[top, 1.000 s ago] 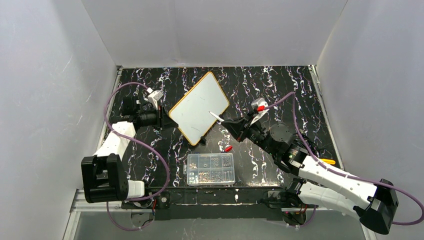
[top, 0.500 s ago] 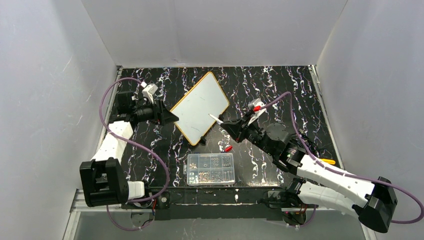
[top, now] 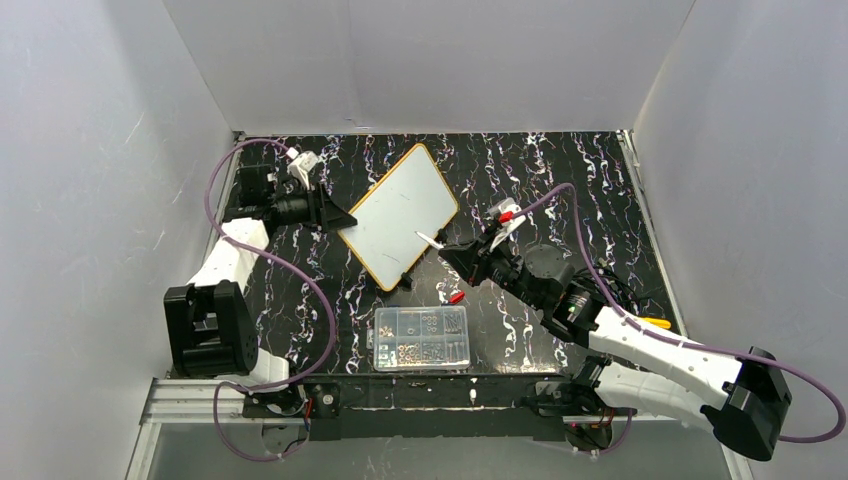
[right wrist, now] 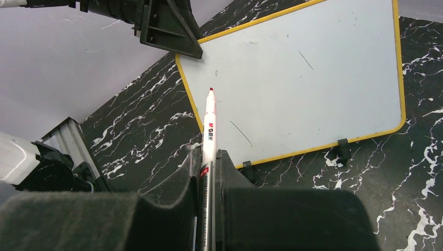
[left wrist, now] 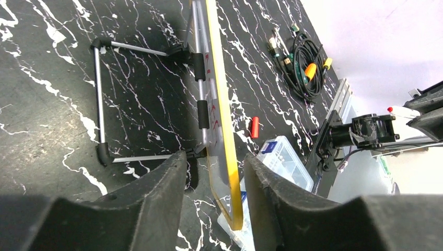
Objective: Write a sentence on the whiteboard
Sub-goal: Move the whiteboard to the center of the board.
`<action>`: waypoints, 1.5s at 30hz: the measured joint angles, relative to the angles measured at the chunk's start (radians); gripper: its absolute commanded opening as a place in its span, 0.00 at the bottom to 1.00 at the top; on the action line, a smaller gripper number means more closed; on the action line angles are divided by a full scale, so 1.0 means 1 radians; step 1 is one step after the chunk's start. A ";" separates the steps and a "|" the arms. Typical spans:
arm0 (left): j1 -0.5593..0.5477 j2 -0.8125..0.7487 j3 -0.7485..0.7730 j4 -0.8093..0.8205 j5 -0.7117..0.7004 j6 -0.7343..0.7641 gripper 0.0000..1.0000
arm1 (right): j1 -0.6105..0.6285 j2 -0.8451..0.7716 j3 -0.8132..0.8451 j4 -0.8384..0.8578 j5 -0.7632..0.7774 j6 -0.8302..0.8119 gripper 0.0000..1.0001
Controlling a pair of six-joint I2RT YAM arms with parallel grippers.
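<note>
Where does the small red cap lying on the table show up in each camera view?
Top external: the red cap lies just below centre, between the whiteboard and the clear box.
Left wrist: the cap is near centre, just right of the whiteboard's yellow edge.
Right wrist: not in view.
Shared landmark: the whiteboard, which fills the right wrist view too.

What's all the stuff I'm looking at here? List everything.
whiteboard: one, white, yellow rim, tilted on a stand mid-table, only faint marks
marker: one, white, red tip, in the right gripper
cap: one, red, on the table
box: one, clear, small parts inside, near edge
cables: one bundle, dark, orange and yellow plugs, right side
table: one, black marbled
left gripper: open, straddling the whiteboard's edge
right gripper: shut on the marker
</note>
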State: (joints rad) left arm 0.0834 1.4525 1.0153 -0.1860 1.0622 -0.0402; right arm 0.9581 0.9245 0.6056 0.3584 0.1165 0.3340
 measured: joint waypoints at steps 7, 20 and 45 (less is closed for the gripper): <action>-0.034 0.014 0.010 -0.054 -0.013 0.044 0.00 | 0.000 0.001 0.000 -0.008 0.000 0.000 0.01; -0.067 0.016 0.035 -0.118 -0.021 0.097 0.00 | 0.000 -0.033 0.000 -0.020 0.016 0.002 0.01; -0.212 0.067 0.103 -0.214 -0.022 0.112 0.69 | 0.000 -0.054 0.000 -0.064 0.030 0.000 0.01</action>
State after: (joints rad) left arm -0.1284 1.5196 1.1187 -0.3996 1.0405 0.0719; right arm 0.9581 0.8703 0.6056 0.2943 0.1463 0.3344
